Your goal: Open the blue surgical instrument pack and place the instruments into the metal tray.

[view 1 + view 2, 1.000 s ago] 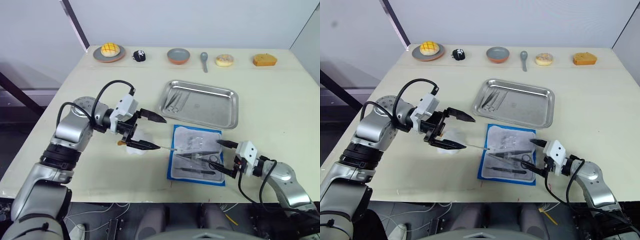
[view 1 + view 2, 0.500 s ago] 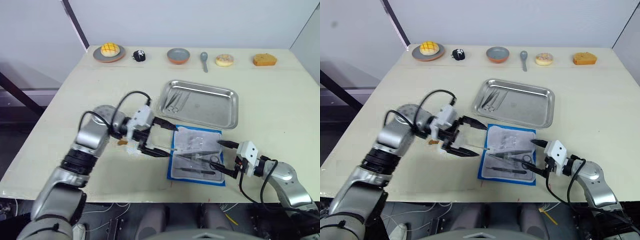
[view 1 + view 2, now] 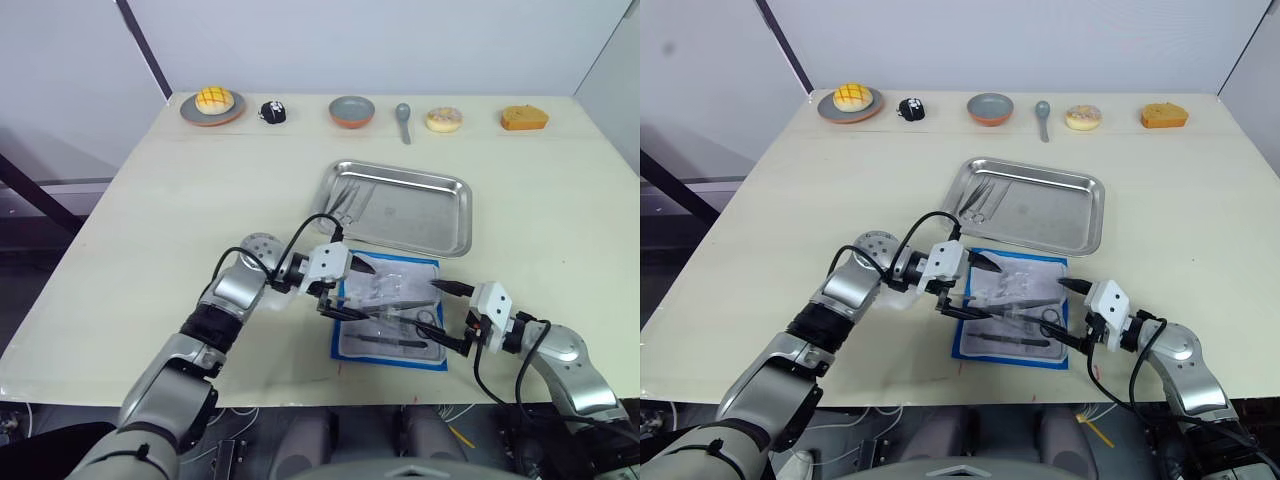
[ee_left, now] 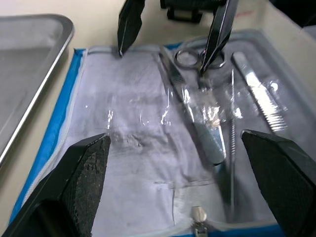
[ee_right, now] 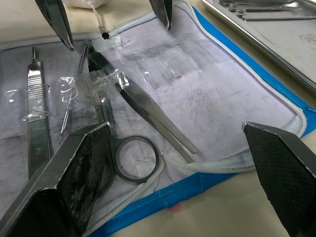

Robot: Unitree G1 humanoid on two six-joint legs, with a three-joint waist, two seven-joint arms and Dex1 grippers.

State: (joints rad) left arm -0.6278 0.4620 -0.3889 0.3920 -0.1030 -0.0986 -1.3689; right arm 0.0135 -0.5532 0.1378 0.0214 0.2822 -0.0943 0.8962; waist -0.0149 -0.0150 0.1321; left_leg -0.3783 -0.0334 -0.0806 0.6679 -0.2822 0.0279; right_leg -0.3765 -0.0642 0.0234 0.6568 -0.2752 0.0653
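The blue surgical instrument pack (image 3: 385, 352) lies open on the table in front of the metal tray (image 3: 430, 220), its grey-white lining up. In its clear pockets lie several instruments: forceps (image 5: 148, 111), ring-handled scissors (image 5: 136, 160), a flat handle (image 5: 37, 118) and a thin probe. Three more instruments (image 3: 347, 205) rest in the tray's left end. My left gripper (image 3: 358, 290) hangs open over the pack's left edge, empty. My right gripper (image 3: 440, 313) is open at the pack's right edge, one finger over the scissors' ring and nothing held.
Along the table's far edge stand a plate with a bun (image 3: 212, 103), a small black-and-white toy (image 3: 268, 111), a round bowl (image 3: 352, 110), a grey spoon (image 3: 402, 118), a doughnut (image 3: 443, 119) and a yellow cake (image 3: 524, 118).
My left gripper has travelled right, from the bare table beside the pack to over the pack's left edge, staying open. The right gripper has not moved.
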